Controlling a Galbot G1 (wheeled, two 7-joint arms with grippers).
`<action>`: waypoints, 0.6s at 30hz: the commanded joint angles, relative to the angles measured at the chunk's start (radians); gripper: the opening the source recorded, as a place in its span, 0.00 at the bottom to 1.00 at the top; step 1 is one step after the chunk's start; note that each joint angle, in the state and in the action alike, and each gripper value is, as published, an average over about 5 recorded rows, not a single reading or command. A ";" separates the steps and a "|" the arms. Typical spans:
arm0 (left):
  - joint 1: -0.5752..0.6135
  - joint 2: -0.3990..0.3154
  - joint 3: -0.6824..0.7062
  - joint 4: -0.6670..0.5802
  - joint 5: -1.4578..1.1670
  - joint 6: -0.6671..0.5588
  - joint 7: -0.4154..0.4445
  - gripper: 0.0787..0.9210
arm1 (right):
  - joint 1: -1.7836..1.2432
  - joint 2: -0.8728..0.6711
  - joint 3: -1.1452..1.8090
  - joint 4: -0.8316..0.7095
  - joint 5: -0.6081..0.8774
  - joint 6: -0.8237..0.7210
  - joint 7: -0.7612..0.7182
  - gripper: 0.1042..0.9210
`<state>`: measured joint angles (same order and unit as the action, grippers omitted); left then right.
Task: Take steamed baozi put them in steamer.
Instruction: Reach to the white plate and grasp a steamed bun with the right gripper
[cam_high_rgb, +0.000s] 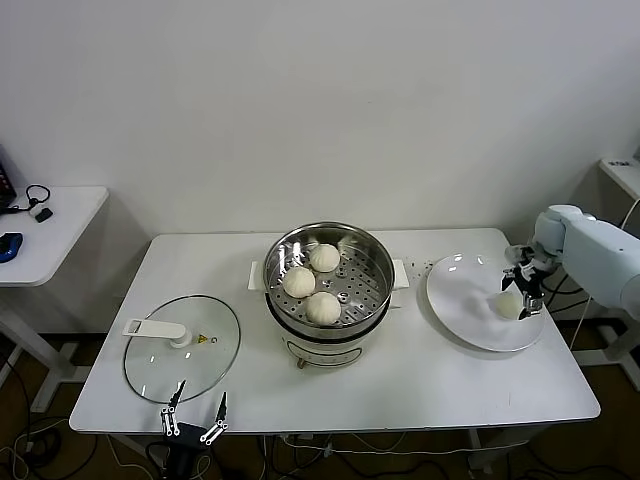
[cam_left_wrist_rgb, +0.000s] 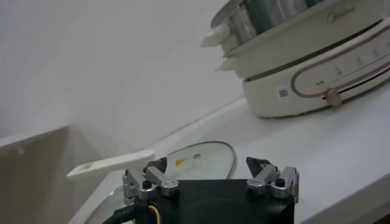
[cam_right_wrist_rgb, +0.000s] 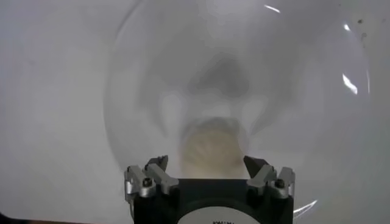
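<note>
The steamer (cam_high_rgb: 377, 262) stands mid-table and holds three baozi (cam_high_rgb: 324, 257) (cam_high_rgb: 298, 282) (cam_high_rgb: 322, 307) on its perforated floor. A fourth baozi (cam_high_rgb: 508, 305) lies on the white plate (cam_high_rgb: 465, 295) at the right. My right gripper (cam_high_rgb: 524, 297) is down over that baozi. In the right wrist view the baozi (cam_right_wrist_rgb: 210, 149) sits between the open fingers of the right gripper (cam_right_wrist_rgb: 207, 165), with a small gap on each side. My left gripper (cam_high_rgb: 195, 420) is open and empty at the table's front edge, near the glass lid.
A flat glass lid (cam_high_rgb: 185, 345) with a white handle lies front left; it also shows in the left wrist view (cam_left_wrist_rgb: 198, 159), with the steamer's white base (cam_left_wrist_rgb: 304, 79) beyond. A small side table (cam_high_rgb: 50, 230) stands far left.
</note>
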<state>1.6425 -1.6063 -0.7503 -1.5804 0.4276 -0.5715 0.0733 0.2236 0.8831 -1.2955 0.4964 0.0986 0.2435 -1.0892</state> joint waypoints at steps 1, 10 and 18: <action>0.000 -0.001 0.002 0.004 0.004 -0.002 -0.002 0.88 | -0.049 0.022 0.079 -0.087 -0.039 0.027 0.003 0.88; 0.002 0.003 0.002 0.001 0.005 -0.004 -0.003 0.88 | -0.060 0.023 0.088 -0.095 -0.047 0.033 0.009 0.88; 0.004 0.000 0.005 -0.002 0.009 -0.004 -0.004 0.88 | -0.065 0.032 0.109 -0.118 -0.066 0.042 0.020 0.80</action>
<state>1.6448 -1.6048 -0.7479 -1.5807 0.4336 -0.5750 0.0697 0.1699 0.9099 -1.2107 0.4058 0.0508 0.2785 -1.0737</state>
